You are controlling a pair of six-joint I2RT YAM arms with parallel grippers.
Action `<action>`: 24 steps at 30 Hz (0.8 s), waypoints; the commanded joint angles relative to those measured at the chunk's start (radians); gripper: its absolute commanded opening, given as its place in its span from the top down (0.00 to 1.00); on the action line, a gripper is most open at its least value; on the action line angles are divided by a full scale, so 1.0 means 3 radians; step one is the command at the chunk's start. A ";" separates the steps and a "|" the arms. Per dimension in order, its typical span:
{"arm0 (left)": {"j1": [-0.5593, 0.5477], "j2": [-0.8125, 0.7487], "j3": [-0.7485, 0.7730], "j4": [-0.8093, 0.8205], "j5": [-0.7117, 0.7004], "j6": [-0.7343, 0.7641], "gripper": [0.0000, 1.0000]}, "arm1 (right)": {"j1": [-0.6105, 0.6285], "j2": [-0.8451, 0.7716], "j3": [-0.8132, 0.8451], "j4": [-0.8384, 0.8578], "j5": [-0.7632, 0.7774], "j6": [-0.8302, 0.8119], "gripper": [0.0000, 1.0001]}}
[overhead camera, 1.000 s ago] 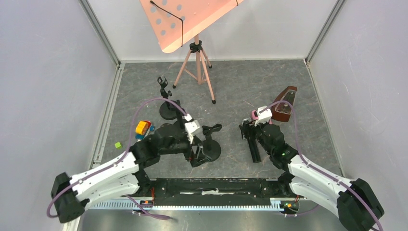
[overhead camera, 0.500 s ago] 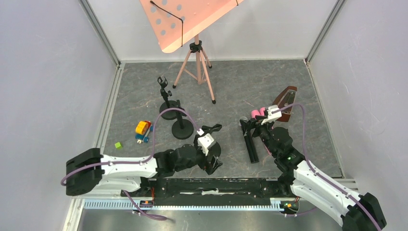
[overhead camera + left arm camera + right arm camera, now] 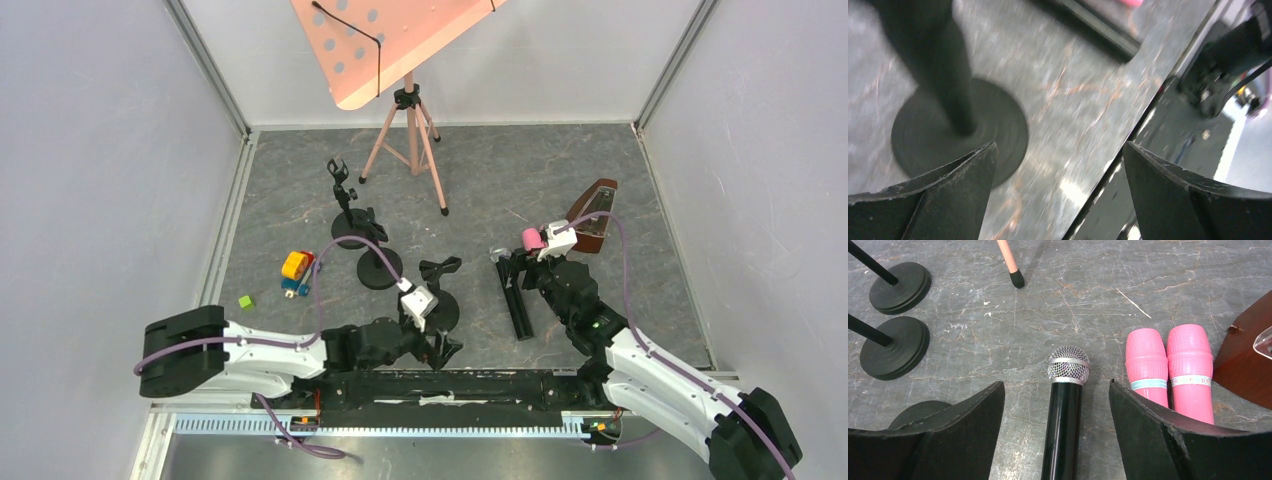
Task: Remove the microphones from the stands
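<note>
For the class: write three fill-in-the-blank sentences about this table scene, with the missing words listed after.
The right gripper holds its jaws ___ over the lying microphone. The two tubes beside it are ___. Black round-based stands on the table number ___. Missing words: open, pink, three.

White-and-black arms (image 3: 255,352), purple cables (image 3: 316,290)

Bright, even light fell from overhead, shadows lay soft and faint on the marbled table (image 3: 500,170), left wrist view was smeared by motion blur (the stand base (image 3: 998,125) lost its edges), white glare streaked the table's near edge, right wrist view was sharp on the microphone (image 3: 1064,410) mesh.
</note>
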 commanded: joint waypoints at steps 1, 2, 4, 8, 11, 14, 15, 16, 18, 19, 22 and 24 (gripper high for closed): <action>-0.0022 -0.0295 -0.0355 -0.0177 -0.0013 -0.0168 0.00 | -0.0013 0.0044 0.0133 0.0055 0.0069 -0.0026 0.18; -0.0022 -0.0413 -0.0350 -0.0217 0.0024 -0.0094 0.00 | -0.0010 0.0052 0.0137 0.0061 0.0061 -0.0021 0.18; -0.0019 -0.0598 -0.0320 -0.0330 0.0066 0.0030 0.00 | -0.0013 0.0083 0.0150 0.0054 0.0040 -0.0015 0.18; -0.0020 -0.0748 -0.0254 -0.0547 0.0097 0.0175 0.00 | -0.0013 0.0090 0.0160 0.0055 0.0034 -0.0016 0.18; -0.0021 -0.0638 -0.0310 -0.0524 -0.0059 0.0052 0.00 | -0.0010 0.0084 0.0151 0.0055 0.0049 -0.0016 0.19; -0.0017 -0.0446 -0.0321 -0.0501 -0.0182 -0.0104 0.00 | -0.0013 0.0082 0.0149 0.0052 0.0058 -0.0014 0.18; -0.0020 -0.0385 -0.0330 -0.0463 -0.0225 -0.0168 0.00 | -0.0010 0.0089 0.0148 0.0047 0.0059 -0.0017 0.18; -0.0022 -0.0329 -0.0339 -0.0422 -0.0266 -0.0231 0.00 | -0.0012 0.0088 0.0147 0.0042 0.0070 -0.0019 0.18; -0.0022 -0.0185 -0.0365 -0.0266 -0.0313 -0.0297 0.00 | -0.0011 0.0090 0.0146 0.0037 0.0080 -0.0020 0.18; -0.0021 -0.0115 -0.0379 -0.0137 -0.0334 -0.0323 0.00 | -0.0008 0.0093 0.0146 0.0036 0.0079 -0.0014 0.18; -0.0022 0.0162 -0.0345 0.0096 -0.0457 -0.0460 0.00 | -0.0014 0.0109 0.0153 0.0034 0.0076 -0.0003 0.18; -0.0022 0.0345 -0.0195 -0.0014 -0.0532 -0.0618 0.00 | -0.0010 0.0119 0.0154 0.0032 0.0076 -0.0009 0.18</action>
